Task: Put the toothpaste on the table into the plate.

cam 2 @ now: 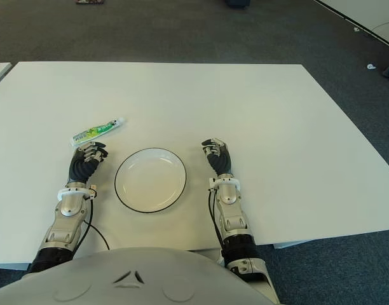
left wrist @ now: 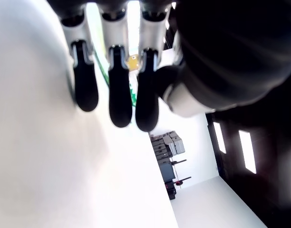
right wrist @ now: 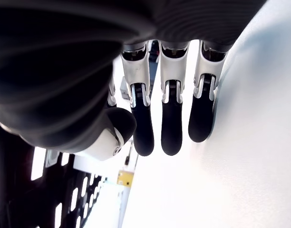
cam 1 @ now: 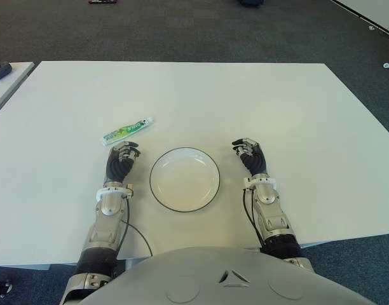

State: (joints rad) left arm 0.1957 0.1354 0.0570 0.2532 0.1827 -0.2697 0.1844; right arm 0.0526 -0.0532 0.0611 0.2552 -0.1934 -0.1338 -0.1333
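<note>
On table: toothpaste, print unreadable, beyond left hand; plate bare.

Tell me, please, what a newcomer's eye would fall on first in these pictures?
Probably the empty white plate with its dark rim, near the front edge of the white table between the two hands. The left hand and the right hand flank it, fingers relaxed and holding nothing. The green-and-white toothpaste lies on the table just beyond the left hand, not yet picked up.
</note>
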